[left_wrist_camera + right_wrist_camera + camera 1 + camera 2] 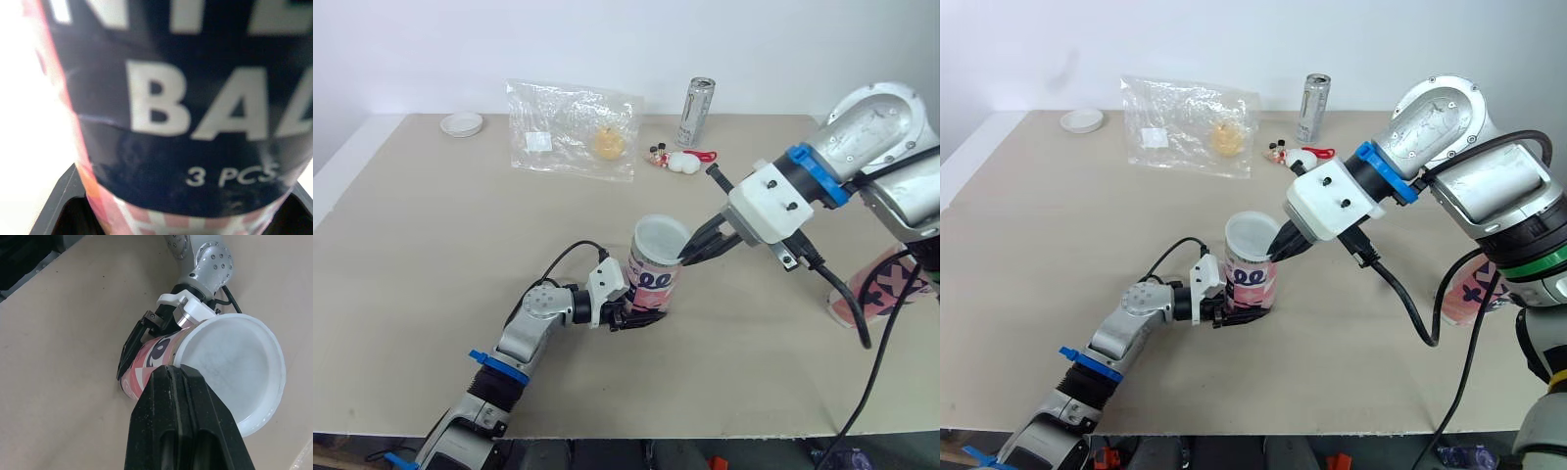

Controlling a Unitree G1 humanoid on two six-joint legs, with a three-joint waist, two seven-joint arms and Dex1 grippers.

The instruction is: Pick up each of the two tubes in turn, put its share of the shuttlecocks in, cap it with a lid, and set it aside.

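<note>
A pink-and-white tube (656,286) stands upright at the table's middle, with a white lid (661,238) sitting on its mouth. My left gripper (641,315) is shut on the tube's lower part; the left wrist view has the tube's dark printed label (186,122) close up between the fingers. My right gripper (690,257) comes in from the right, fingers shut together, tips touching the lid's (234,367) near rim. A second pink tube (891,289) stands at the table's right edge, partly hidden behind my right arm.
At the back of the table lie a clear plastic bag (573,127), a silver can (696,112) and a small red-and-white toy (677,160). A small white round disc (462,123) sits at the back left. My right arm's cables hang over the right side.
</note>
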